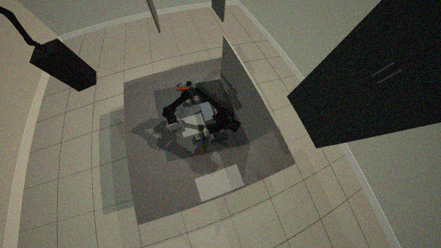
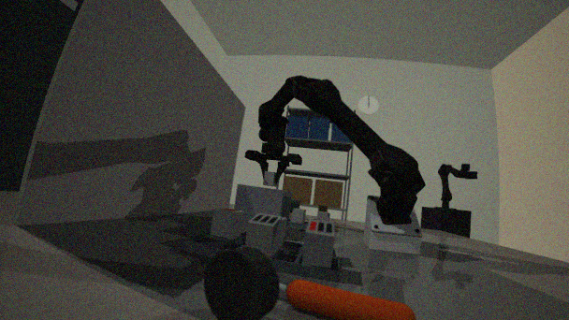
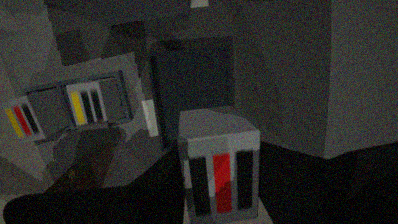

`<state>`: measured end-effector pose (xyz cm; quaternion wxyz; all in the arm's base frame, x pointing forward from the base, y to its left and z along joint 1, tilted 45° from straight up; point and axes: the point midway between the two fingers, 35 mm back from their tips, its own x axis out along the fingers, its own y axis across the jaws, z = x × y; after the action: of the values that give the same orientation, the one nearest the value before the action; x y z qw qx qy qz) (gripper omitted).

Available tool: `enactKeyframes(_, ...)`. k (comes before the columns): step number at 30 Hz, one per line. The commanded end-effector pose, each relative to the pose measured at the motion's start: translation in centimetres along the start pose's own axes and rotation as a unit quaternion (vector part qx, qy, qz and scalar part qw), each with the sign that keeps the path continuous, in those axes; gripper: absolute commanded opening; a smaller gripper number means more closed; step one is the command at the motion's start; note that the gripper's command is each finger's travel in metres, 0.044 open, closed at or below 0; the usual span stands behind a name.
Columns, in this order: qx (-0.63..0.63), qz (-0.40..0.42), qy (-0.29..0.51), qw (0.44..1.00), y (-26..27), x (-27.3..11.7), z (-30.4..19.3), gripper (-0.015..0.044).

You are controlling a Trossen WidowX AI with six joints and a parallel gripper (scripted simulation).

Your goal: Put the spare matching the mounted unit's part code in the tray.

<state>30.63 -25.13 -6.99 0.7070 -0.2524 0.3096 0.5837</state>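
My gripper [image 2: 269, 177] [image 3: 210, 146] is shut on a grey spare, raised above the work area. The held spare's face [image 3: 222, 182] shows black, red and black bars in the wrist view. A dark square tray [image 3: 156, 90] lies below and beyond it; the spare is not in it. Two other spares stand in a dark rack on the left: one with yellow, black and black bars [image 3: 86, 105], one with yellow, red and black [image 3: 22, 120]. In the exterior view, a spare with three black bars [image 2: 264, 234] stands beside a red-black-black one [image 2: 319, 248]. I cannot make out the mounted unit or its code.
A large grey box [image 2: 259, 200] [image 1: 207, 111] stands behind the spares. A tool with a black head [image 2: 240, 283] and orange handle [image 2: 351, 299] [image 1: 182, 88] lies near the exterior camera. A tall grey panel [image 1: 243, 76] [image 2: 140, 94] borders one side.
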Motion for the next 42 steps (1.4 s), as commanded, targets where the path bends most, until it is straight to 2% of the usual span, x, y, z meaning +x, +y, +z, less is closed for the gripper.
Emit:
enactKeyframes(1, 0.005, -0.001, -0.003, 1.000, 0.0, 0.4, 0.0, 0.0000)
enactKeyframes(42, 0.004, -0.001, -0.003, 1.000, -0.2, 3.5, 0.0, 0.0000)
